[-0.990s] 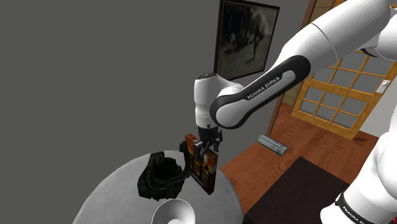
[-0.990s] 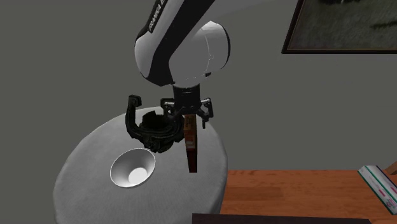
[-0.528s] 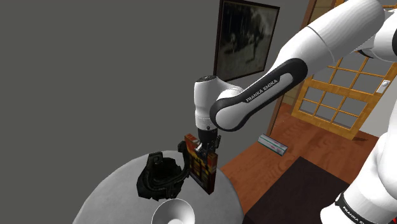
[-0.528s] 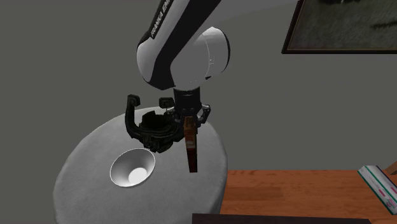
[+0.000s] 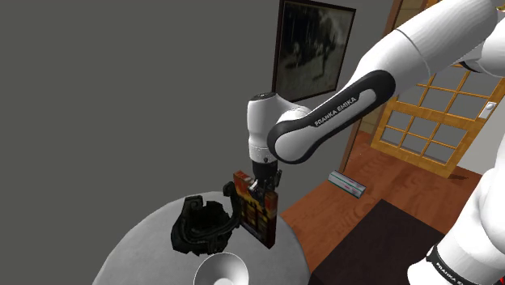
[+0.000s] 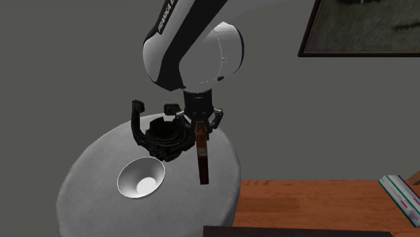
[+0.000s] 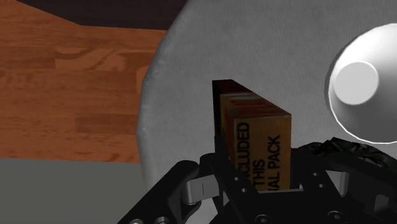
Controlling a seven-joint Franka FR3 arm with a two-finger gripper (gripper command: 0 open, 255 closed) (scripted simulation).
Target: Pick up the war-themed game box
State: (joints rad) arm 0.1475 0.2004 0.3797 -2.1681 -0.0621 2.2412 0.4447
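Note:
The game box (image 5: 259,214) is orange and dark red with black print, and it stands upright on edge on the round grey table (image 5: 146,251). My black gripper (image 5: 260,186) comes straight down on it and is shut on its top edge. In the second exterior view the gripper (image 6: 199,126) clasps the thin box (image 6: 201,159) from both sides. The wrist view has the box (image 7: 257,143) clamped in the gripper (image 7: 264,183), with the table (image 7: 184,76) underneath.
A black clawed object (image 5: 202,227) (image 6: 158,134) sits right beside the box. A white bowl (image 5: 218,271) (image 6: 140,180) (image 7: 359,79) lies near the table's front. On the wooden floor are a book (image 5: 348,185) (image 6: 400,195) and a dark rug (image 5: 380,243).
The fingers have closed onto the top of the box. The hand dipped slightly and came back up. The black object has shifted a little away from the box.

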